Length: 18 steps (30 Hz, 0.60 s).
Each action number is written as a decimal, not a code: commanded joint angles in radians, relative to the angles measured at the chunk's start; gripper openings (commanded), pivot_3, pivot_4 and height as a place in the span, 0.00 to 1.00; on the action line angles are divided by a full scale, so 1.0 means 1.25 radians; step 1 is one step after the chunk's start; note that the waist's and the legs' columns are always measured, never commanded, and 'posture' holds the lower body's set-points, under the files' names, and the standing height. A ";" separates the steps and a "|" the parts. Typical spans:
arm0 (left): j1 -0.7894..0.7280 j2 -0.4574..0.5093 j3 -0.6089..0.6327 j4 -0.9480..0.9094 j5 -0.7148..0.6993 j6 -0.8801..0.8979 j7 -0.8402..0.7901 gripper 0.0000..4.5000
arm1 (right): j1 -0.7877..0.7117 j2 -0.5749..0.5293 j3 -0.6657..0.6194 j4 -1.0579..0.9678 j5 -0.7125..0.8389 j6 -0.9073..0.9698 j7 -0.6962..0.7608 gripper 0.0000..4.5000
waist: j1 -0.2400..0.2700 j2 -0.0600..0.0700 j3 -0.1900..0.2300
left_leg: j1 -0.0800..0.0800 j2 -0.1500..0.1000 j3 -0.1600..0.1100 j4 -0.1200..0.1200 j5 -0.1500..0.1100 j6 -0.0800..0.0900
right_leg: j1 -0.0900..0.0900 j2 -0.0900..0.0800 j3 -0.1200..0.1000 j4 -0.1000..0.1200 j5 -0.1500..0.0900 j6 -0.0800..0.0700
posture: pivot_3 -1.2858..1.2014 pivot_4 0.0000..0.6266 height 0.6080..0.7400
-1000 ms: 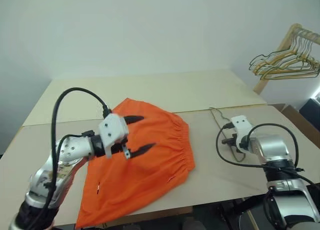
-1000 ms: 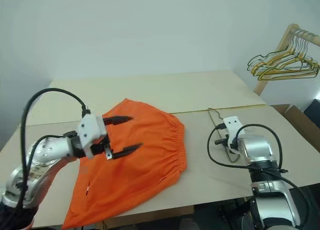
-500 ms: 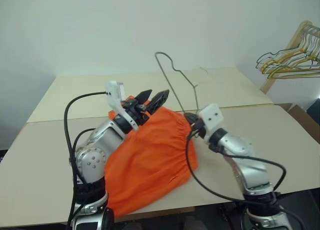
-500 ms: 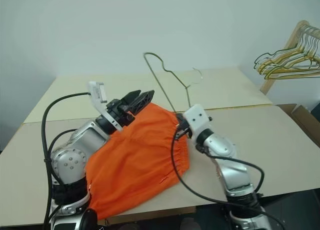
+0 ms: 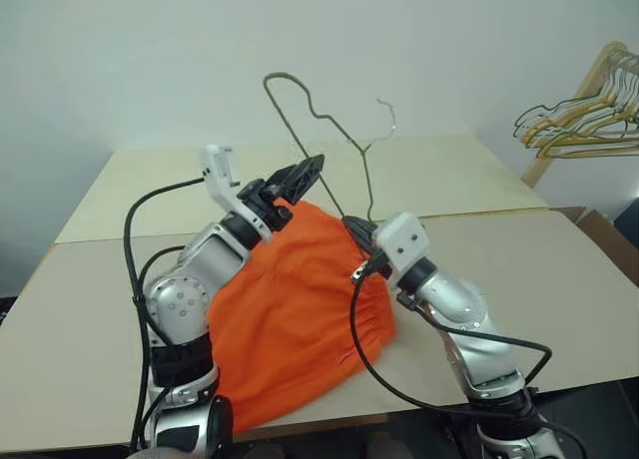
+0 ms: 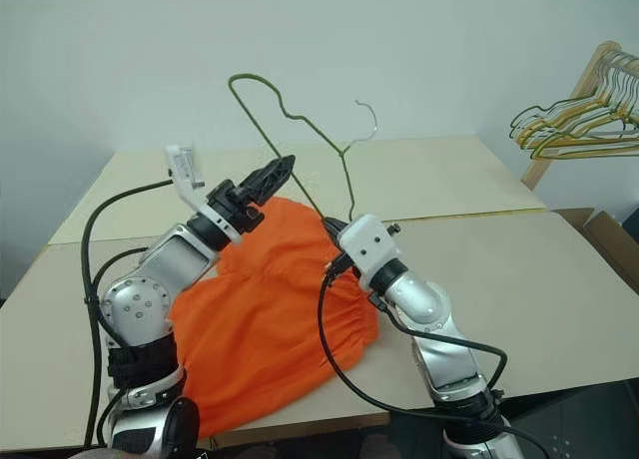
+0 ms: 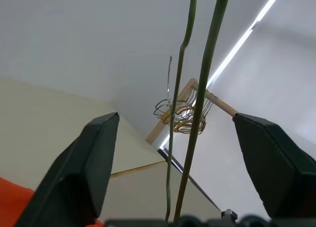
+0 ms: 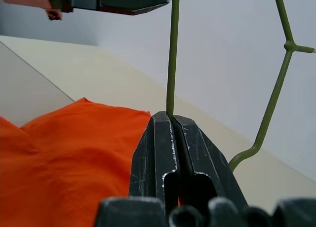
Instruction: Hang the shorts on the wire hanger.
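Pinching the wire hanger (image 8: 172, 54) upright, right pincer (image 8: 172, 119), left pincer (image 7: 180, 153) spread around its wires

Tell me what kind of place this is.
Probably a plain indoor test room, not a home: bare pale tables pushed together against a blank white wall, and a wooden rack of spare hangers in the corner.

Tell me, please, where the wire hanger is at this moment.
In the left eye view the wire hanger stands raised above the shorts at the table's middle, pinched by the right gripper, with the left gripper at its wires.
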 commanded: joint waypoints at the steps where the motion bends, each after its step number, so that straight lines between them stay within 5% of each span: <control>1: -0.046 0.008 -0.006 0.004 -0.007 -0.032 -0.015 0.58 | -0.001 -0.006 -0.002 -0.014 -0.014 -0.038 0.003 0.00 | 0.000 0.000 0.000 | 0.000 0.000 0.000 0.000 0.000 0.000 | 0.000 0.000 0.000 0.000 0.000 0.000 | 0.53 0.00 1.00; 8: -0.060 -0.006 -0.007 0.027 0.000 -0.048 0.041 0.04 | -0.001 0.007 0.004 0.016 -0.084 -0.084 -0.049 0.00 | 0.000 0.000 0.000 | 0.000 0.000 0.000 0.000 0.000 0.000 | 0.000 0.000 0.000 0.000 0.000 0.000 | 0.52 0.00 1.00; 13: -0.055 -0.007 -0.028 0.030 0.016 -0.046 0.050 0.01 | 0.006 -0.001 0.018 0.018 -0.114 -0.104 -0.038 0.00 | -0.001 0.000 0.000 | 0.000 0.000 0.000 0.000 0.000 0.000 | 0.000 0.000 0.000 0.000 0.000 0.000 | 0.52 0.00 1.00; 18: -0.034 0.046 -0.073 -0.001 0.084 -0.085 -0.035 0.00 | 0.009 -0.033 0.029 0.020 -0.140 -0.142 -0.016 0.32 | -0.003 0.000 0.000 | 0.000 0.000 0.000 0.000 0.000 0.000 | 0.000 0.000 0.000 -0.001 0.000 0.000 | 0.52 0.00 1.00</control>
